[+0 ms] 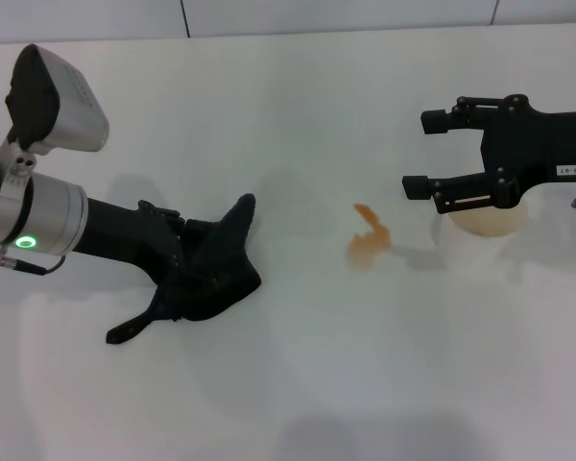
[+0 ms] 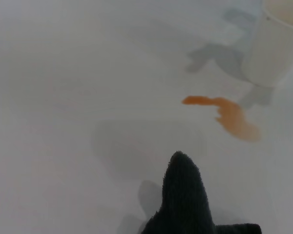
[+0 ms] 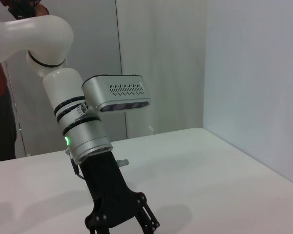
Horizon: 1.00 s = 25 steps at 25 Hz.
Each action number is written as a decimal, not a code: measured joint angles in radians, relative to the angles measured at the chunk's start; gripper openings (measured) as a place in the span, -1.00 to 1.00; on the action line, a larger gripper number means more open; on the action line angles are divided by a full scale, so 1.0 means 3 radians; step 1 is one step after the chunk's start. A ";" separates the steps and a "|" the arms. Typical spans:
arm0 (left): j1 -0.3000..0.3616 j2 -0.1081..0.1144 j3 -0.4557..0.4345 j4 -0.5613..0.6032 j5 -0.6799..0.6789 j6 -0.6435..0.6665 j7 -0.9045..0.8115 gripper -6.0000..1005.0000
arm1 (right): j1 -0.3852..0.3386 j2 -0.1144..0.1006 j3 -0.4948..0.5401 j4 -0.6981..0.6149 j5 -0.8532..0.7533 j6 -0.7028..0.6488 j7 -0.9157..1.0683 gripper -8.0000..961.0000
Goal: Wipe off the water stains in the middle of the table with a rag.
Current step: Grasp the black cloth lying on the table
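While the right gripper [image 1: 415,153] is hanging wide open over the cup [image 1: 485,229] just beside the water stains [image 1: 368,242], the left gripper [image 1: 173,274] is clamping the rag [image 1: 216,264] on the table [image 1: 298,384], well short of those stains, ready for wiping.

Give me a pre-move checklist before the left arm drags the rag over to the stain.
1. Rag held: the left gripper is down on the rag; the fingers are hidden in the cloth. Cannot tell.
2. Rag on the table: it looks to lie flat, one pointed corner aimed at the stain. Ok.
3. Target in sight: the water stains show in the head and left wrist views, unwiped. Ok.
4. Path: bare table between rag and stain. Ok.
5. Overshoot: a white cup stands just beyond the stain. Not ok, stop short.
6. Right gripper: open, above the cup, off the path. Ok.
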 joint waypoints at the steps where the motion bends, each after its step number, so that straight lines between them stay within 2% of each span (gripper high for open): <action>1: 0.0000 0.0000 0.0000 0.0000 0.0000 0.0000 0.0000 0.60 | 0.0000 0.0000 0.0000 0.0000 0.0000 0.0000 0.0000 0.78; 11: -0.0009 0.0001 0.0023 -0.0001 0.0007 -0.0079 -0.0053 0.49 | 0.0000 0.0000 0.0007 0.0000 0.0008 0.0001 0.0005 0.78; 17: -0.0029 -0.0001 0.0035 -0.0020 0.0054 -0.0116 -0.0059 0.09 | 0.0002 0.0000 0.0013 0.0000 0.0024 0.0005 0.0001 0.78; 25: -0.0039 -0.0011 0.0036 -0.0025 0.0057 -0.0206 -0.0068 -0.03 | 0.0003 0.0000 0.0024 -0.0001 0.0031 0.0005 -0.0002 0.78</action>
